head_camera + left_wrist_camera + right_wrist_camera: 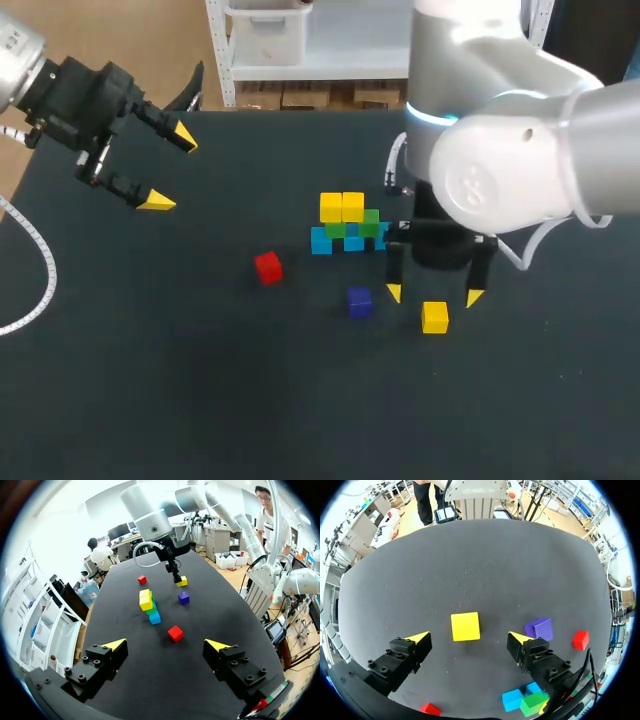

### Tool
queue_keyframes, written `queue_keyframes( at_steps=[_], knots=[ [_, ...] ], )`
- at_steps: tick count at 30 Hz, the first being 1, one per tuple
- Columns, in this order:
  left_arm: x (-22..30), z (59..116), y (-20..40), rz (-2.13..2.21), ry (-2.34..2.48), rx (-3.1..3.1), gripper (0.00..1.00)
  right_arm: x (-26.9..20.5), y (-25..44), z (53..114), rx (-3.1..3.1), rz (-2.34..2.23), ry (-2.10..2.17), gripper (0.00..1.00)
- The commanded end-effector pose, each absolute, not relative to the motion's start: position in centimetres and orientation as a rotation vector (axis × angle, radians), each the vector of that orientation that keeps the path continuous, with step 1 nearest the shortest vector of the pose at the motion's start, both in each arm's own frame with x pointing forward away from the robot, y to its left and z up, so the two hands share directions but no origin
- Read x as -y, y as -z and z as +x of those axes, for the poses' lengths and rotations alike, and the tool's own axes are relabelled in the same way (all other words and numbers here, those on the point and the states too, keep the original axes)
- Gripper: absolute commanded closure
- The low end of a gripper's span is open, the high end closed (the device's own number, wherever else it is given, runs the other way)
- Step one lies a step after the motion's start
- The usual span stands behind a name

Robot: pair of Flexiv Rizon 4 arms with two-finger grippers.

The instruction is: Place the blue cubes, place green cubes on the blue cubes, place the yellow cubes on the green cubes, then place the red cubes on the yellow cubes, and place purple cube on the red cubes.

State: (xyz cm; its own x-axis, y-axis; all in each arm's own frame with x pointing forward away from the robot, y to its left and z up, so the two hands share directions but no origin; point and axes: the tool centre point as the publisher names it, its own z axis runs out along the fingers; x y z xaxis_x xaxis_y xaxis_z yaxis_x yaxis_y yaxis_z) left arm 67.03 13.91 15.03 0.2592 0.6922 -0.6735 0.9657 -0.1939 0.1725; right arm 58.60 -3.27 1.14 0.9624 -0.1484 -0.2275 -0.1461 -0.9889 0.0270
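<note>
A stack stands mid-table: blue cubes (322,241) at the base, green cubes (369,223) on them, two yellow cubes (341,207) on top. A loose yellow cube (434,316) lies just in front of my right gripper (434,294). In the right wrist view this yellow cube (465,626) sits between the open fingers of the right gripper (468,637), touching neither. A purple cube (360,301) and a red cube (268,267) lie loose to the left. My left gripper (170,168) hangs open and empty at the far left, with the red cube (175,633) ahead of it.
A second red cube (142,580) lies beyond the stack (149,602), near my right arm; the head view hides it. In the right wrist view the purple cube (539,628) lies just outside one finger. A white cable (30,250) loops at the table's left edge.
</note>
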Motion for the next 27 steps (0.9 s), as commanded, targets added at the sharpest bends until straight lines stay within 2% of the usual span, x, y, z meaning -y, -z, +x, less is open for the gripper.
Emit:
queue_keyframes(
  at_steps=[1,2,4,5,8,12,16,21,23,27],
  knots=[
    [-14.0,67.0,-14.9,1.961,0.616,-1.493,0.00,3.5,-1.2,58.3,0.219,3.111,0.371,0.23],
    [-14.0,67.0,-14.9,1.961,0.616,-1.493,0.00,3.4,-1.2,58.2,0.216,3.111,0.373,0.31],
    [-14.0,67.0,-14.9,1.961,0.616,-1.493,0.00,3.4,-1.2,58.1,0.207,3.112,0.377,0.24],
    [-14.0,67.0,-14.9,1.961,0.616,-1.493,0.00,3.5,-1.2,58.0,0.206,3.112,0.378,0.12],
    [-14.0,67.0,-14.9,1.961,0.616,-1.493,0.00,3.5,-0.9,57.8,0.199,3.109,0.386,0.06],
    [-14.0,67.0,-14.9,1.961,0.616,-1.493,0.00,3.6,-0.7,57.6,0.191,3.106,0.397,0.07],
    [-14.0,67.0,-14.9,1.961,0.616,-1.493,0.00,3.6,-0.5,57.4,0.188,3.109,0.418,0.17],
    [-14.0,67.0,-14.9,1.961,0.616,-1.493,0.00,3.6,-0.2,57.3,0.183,3.106,0.429,0.37],
    [-14.0,67.0,-14.9,1.961,0.616,-1.493,0.00,3.7,-0.1,57.3,0.182,3.104,0.432,0.37],
    [-14.0,67.0,-14.9,1.961,0.616,-1.493,0.00,3.7,0.4,57.2,0.177,3.100,0.439,0.31]
  ],
)
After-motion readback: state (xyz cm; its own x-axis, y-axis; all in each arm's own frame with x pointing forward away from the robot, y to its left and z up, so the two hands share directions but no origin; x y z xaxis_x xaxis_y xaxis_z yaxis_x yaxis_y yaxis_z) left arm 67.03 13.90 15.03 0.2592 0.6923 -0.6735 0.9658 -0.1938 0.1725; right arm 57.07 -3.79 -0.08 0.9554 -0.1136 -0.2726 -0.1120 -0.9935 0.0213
